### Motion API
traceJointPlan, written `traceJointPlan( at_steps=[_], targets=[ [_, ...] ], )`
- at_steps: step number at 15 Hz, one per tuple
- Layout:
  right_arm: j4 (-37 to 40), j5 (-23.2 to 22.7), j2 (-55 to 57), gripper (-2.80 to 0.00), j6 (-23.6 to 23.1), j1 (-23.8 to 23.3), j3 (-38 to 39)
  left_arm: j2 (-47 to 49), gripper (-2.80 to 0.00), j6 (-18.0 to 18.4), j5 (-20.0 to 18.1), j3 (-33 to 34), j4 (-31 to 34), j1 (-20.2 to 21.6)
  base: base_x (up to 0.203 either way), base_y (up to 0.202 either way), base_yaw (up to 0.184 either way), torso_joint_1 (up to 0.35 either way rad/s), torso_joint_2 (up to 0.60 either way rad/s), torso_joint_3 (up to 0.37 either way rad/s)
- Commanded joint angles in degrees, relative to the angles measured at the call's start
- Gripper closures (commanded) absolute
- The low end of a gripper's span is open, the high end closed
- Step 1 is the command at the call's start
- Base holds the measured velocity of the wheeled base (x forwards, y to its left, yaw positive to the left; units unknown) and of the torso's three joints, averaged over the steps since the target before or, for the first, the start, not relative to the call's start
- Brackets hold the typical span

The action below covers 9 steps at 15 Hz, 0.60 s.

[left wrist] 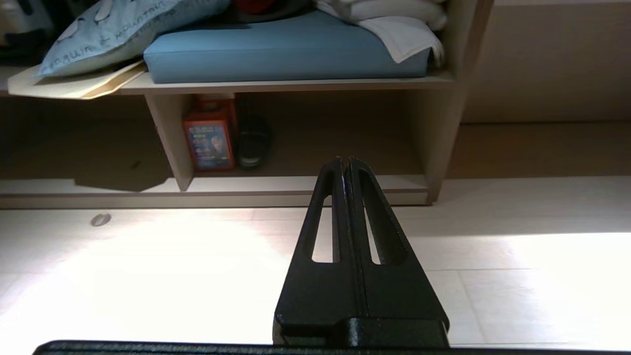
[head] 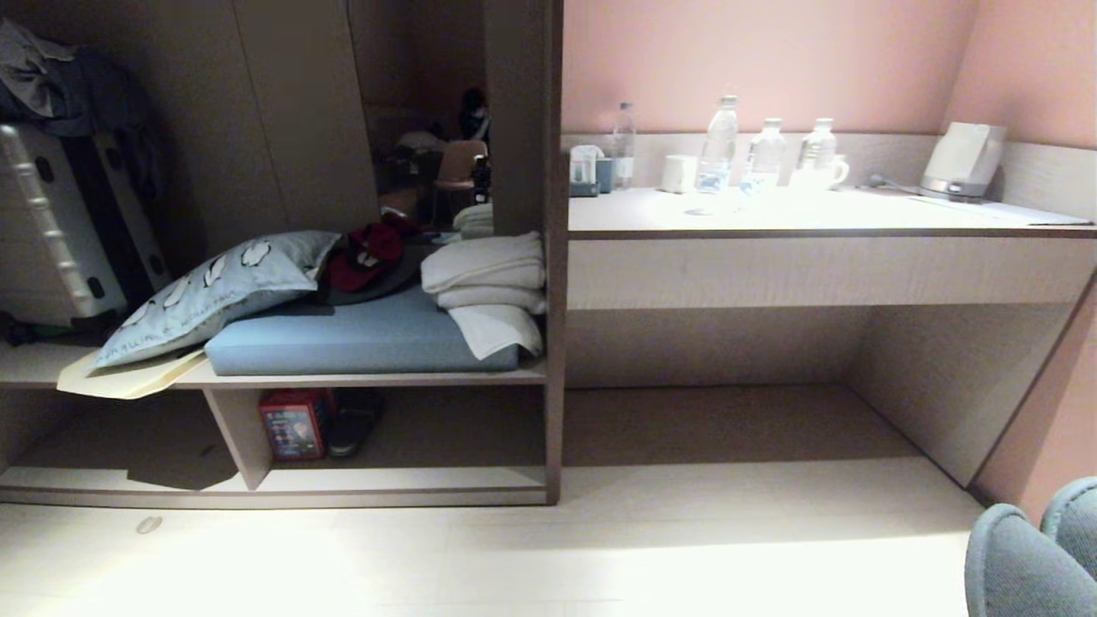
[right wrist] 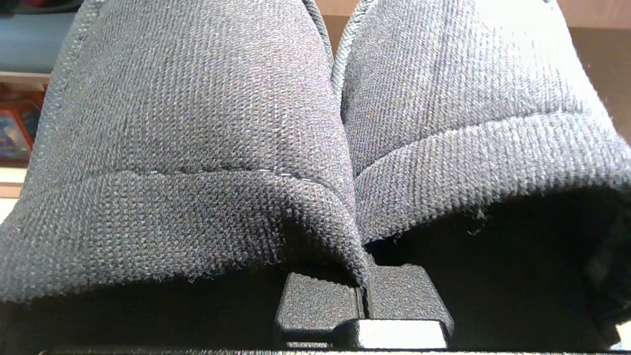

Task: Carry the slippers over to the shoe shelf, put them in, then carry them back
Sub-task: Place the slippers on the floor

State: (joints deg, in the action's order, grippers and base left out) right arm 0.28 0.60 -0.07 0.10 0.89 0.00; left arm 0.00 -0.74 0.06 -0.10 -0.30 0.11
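Observation:
The slippers [right wrist: 187, 113] are a pair of dark charcoal woven fabric and fill the right wrist view side by side, toes pointing away. My right gripper [right wrist: 363, 296] is shut on their two adjoining inner edges, and its fingertips are hidden under the fabric. The shoe shelf [head: 403, 480] is the low pale wood cubby straight ahead on the floor, also seen from the left wrist [left wrist: 296, 185]. My left gripper [left wrist: 344, 160] is shut and empty, hanging above the pale floor in front of the shelf. The slippers show at the bottom right of the head view, but neither arm does.
A red box [head: 293, 424] and a black sandal [head: 353, 420] stand in the cubby beside its divider [head: 240, 433]. Above lie a blue cushion [head: 360, 338], a pillow and folded towels. A desk [head: 823, 257] with bottles is to the right, a grey chair [head: 1028, 557] at near right.

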Motion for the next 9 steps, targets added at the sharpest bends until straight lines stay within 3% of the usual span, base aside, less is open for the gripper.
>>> traceJointPlan(
  at_steps=[1,9],
  targets=[
    [0.0,0.0,0.1,0.0,0.0,0.0,0.1,0.0,0.0,-0.1,0.0,0.0,0.0,0.1,0.0,-0.201,0.003,0.002,0.0,0.004],
    [0.0,0.0,0.1,0.0,0.0,0.0,0.1,0.0,0.0,-0.1,0.0,0.0,0.0,0.1,0.0,-0.198,0.001,0.003,0.0,0.003]
  ],
)
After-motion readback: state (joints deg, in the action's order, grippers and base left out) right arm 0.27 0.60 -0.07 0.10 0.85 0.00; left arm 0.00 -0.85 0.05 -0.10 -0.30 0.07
